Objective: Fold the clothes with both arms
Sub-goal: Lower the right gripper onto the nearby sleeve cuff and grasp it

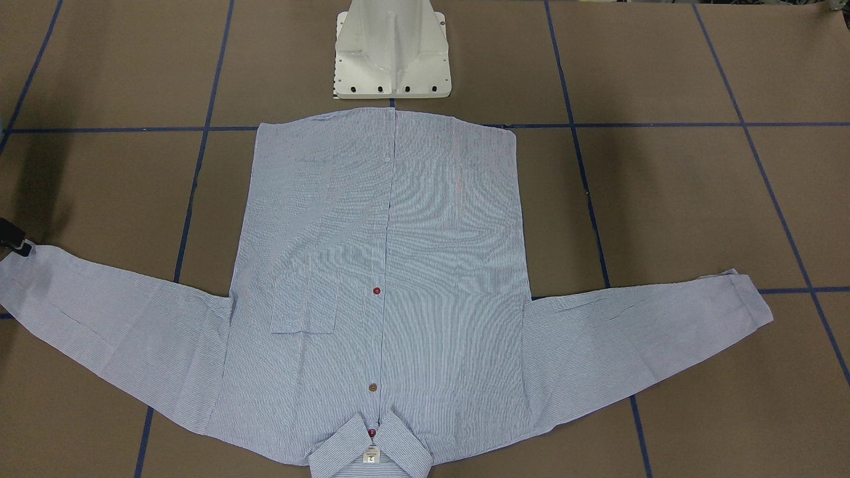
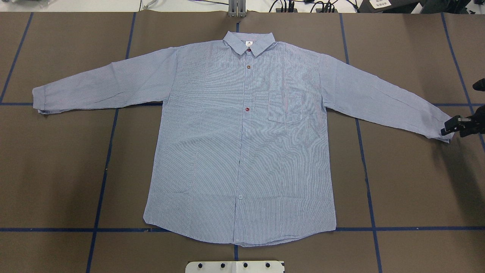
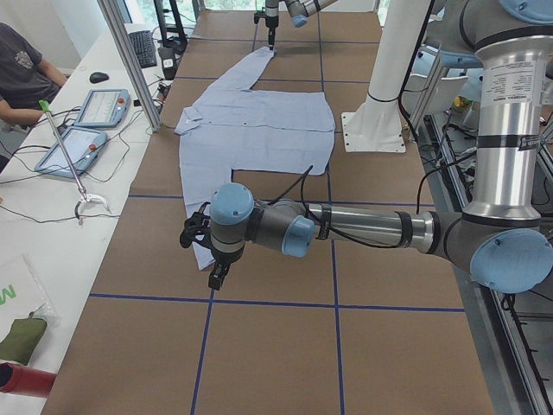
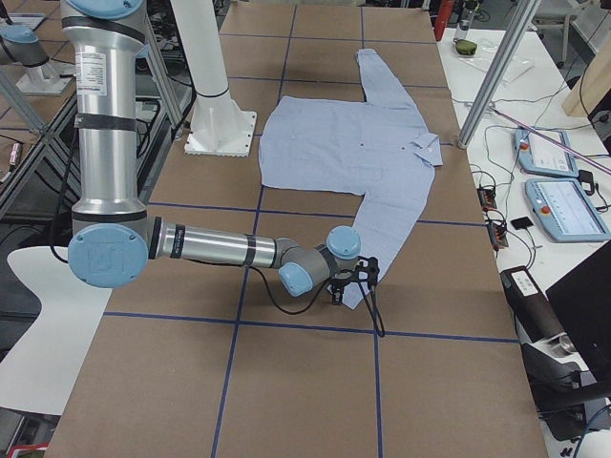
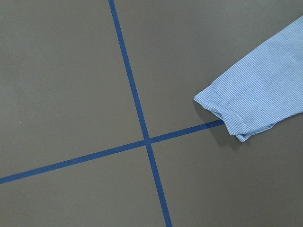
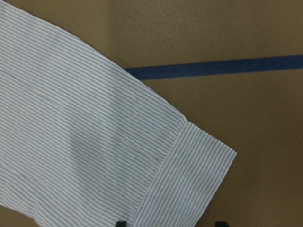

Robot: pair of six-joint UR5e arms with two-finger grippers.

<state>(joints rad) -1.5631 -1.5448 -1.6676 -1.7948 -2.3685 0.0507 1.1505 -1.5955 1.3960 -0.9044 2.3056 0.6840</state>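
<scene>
**A:** Overhead exterior: where do we find the shirt (image 2: 242,151)?

**B:** We see it flat on the brown table (image 2: 57,170), front up, sleeves spread. Our right gripper (image 2: 451,127) sits at the sleeve cuff (image 6: 189,179), its fingertips (image 6: 120,223) apart either side of it. Our left gripper (image 3: 206,255) hangs near the other cuff (image 5: 222,113), and we cannot tell how its fingers stand.

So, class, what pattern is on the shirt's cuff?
Cuff: fine blue-and-white stripes, clearest in the right wrist view.

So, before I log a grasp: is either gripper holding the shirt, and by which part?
Nothing seems held. The right gripper has its fingertips apart over the left cuff of the shirt; the right cuff lies clear of the left gripper.
</scene>
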